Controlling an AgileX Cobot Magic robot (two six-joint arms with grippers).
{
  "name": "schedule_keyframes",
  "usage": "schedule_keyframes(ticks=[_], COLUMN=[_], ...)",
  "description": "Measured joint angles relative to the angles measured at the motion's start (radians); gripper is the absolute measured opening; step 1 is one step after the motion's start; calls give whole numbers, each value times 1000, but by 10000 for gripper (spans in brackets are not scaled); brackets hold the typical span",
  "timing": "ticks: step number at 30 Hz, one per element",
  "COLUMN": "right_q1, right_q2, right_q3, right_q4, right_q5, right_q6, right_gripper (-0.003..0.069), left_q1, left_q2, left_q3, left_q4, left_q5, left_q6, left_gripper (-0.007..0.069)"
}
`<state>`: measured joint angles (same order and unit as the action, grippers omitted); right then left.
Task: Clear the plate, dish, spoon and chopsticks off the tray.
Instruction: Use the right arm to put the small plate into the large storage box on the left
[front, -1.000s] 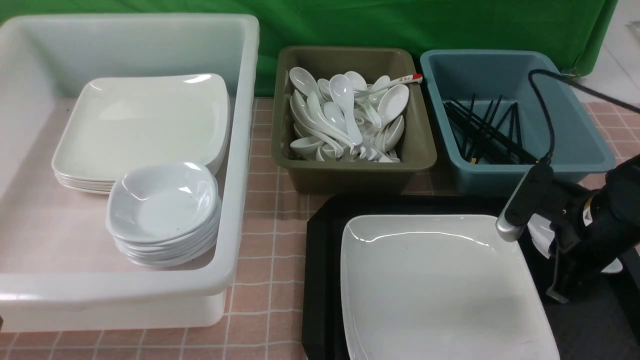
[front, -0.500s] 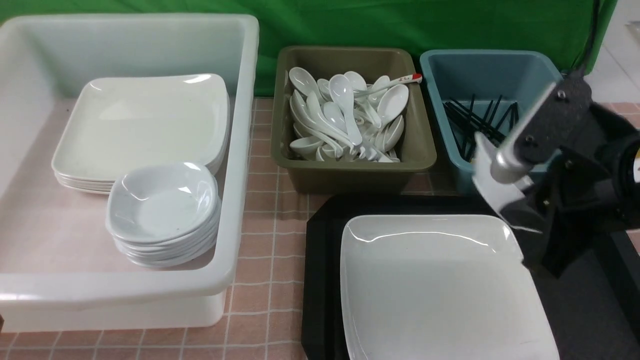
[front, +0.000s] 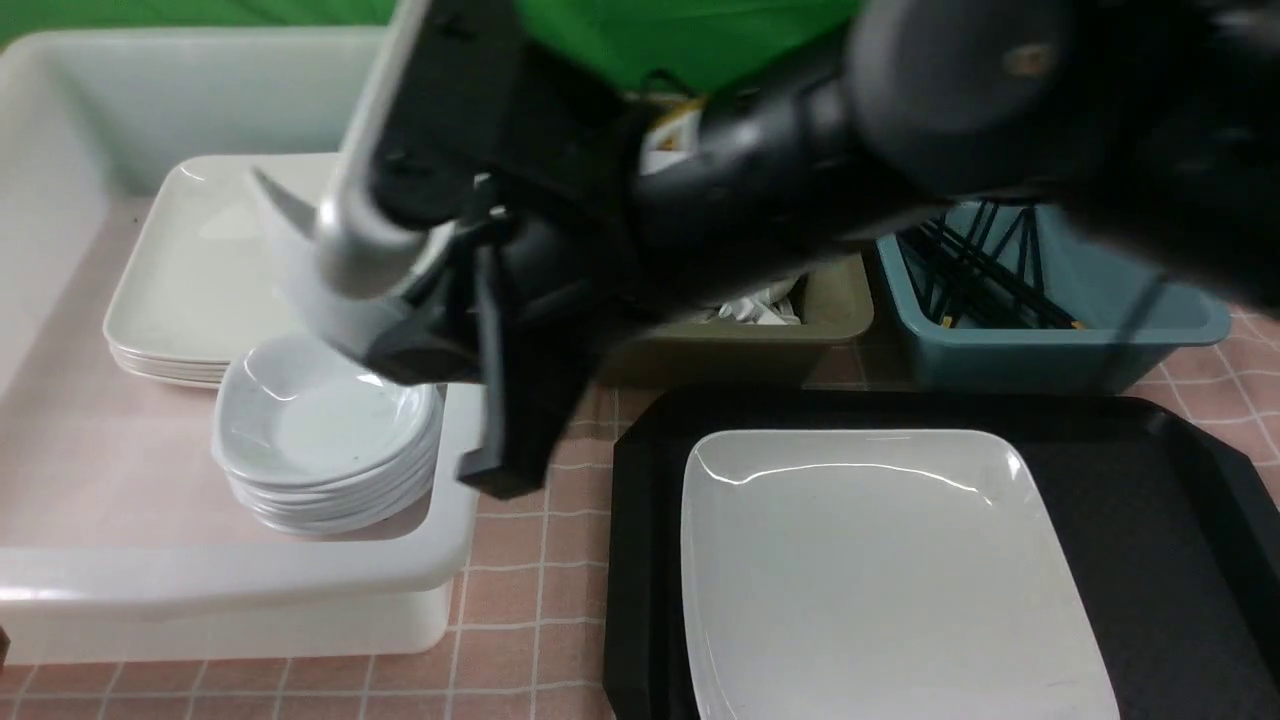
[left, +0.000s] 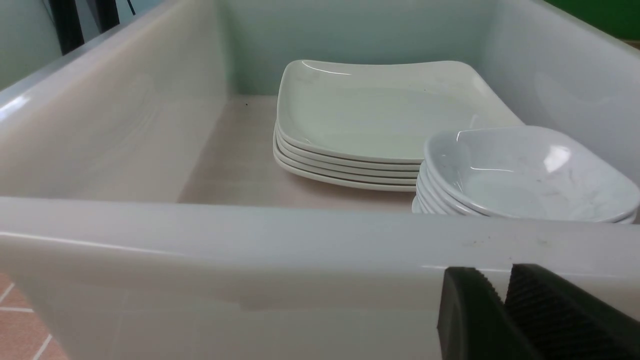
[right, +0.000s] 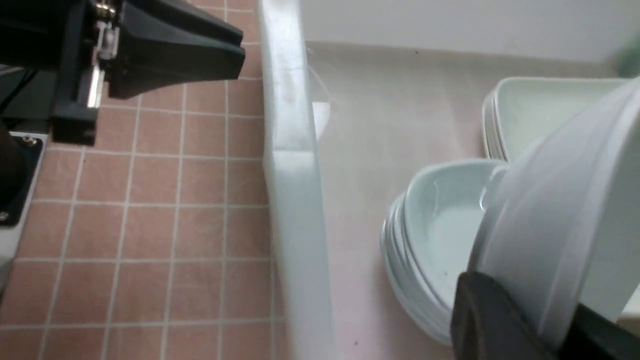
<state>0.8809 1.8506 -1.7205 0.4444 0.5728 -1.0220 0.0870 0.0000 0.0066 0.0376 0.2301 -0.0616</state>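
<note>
Our right arm (front: 760, 190) is glossy black and rounded, carrying a silver bracket (front: 355, 245), small screws (front: 1030, 60) and a yellow-and-white label (front: 672, 135). Our left tool (left: 502, 285) has matte black fingers (left: 555, 320) with ribbed inner faces.

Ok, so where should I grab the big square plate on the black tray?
Probably its right-hand rim: the plate lies flat, so only the shallow raised edge offers a pinch. Come in low from the right, where the tray is bare beside it.
</note>
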Motion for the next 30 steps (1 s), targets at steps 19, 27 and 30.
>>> schedule_keyframes(ticks=[19,27,30], right_q1=[32,32,32], right_q2=[352,301,230], right_q3=[-225,-229,-229], right_q4=[-98,-108,-126], right_q5=[-136,-76,37], right_q6=[-74,4,86], right_gripper=[290,361,360], left_q1=[0,0,0], left_q2=[0,0,0], left_q3=[0,0,0], left_q4=[0,0,0], left_q5=[0,0,0], left_q6=[0,0,0], left_gripper=[167,175,177])
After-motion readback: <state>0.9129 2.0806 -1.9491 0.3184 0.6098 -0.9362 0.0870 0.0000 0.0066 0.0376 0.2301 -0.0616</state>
